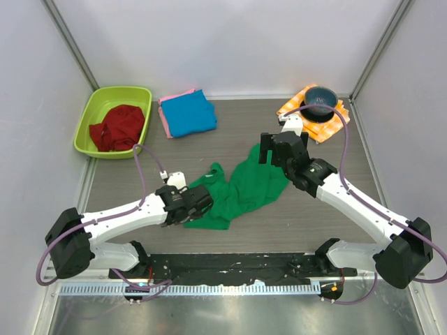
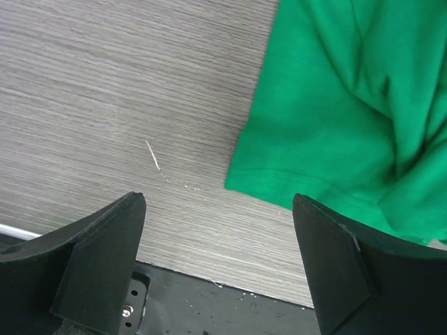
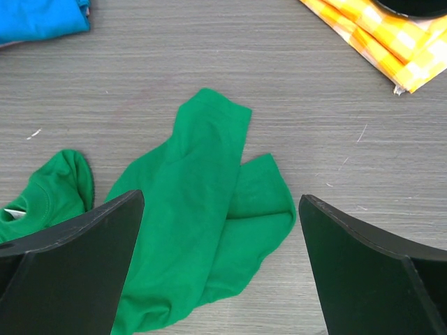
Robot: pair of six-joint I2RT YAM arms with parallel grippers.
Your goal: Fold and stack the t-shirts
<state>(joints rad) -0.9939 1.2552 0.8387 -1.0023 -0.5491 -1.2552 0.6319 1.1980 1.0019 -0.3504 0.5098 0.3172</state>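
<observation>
A bright green t-shirt [image 1: 241,190] lies crumpled and spread on the middle of the table. At its left edge my left gripper [image 1: 201,202] stands open just above the wood. In the left wrist view the gripper [image 2: 218,201] holds nothing, and a hemmed corner of the green t-shirt [image 2: 335,112] lies just ahead to the right. My right gripper [image 1: 269,150] hovers open over the shirt's right end. The right wrist view shows the gripper [image 3: 221,201] empty above a folded lobe of the green t-shirt [image 3: 202,230]. A folded blue t-shirt [image 1: 187,115] rests on a pink one [image 1: 164,120] at the back.
A lime green bin [image 1: 94,112] at the back left holds a bunched red cloth [image 1: 117,127]. At the back right an orange-and-white checked cloth [image 1: 297,106] carries a dark bowl [image 1: 320,98]. A black mounting rail [image 1: 230,265] runs along the near edge.
</observation>
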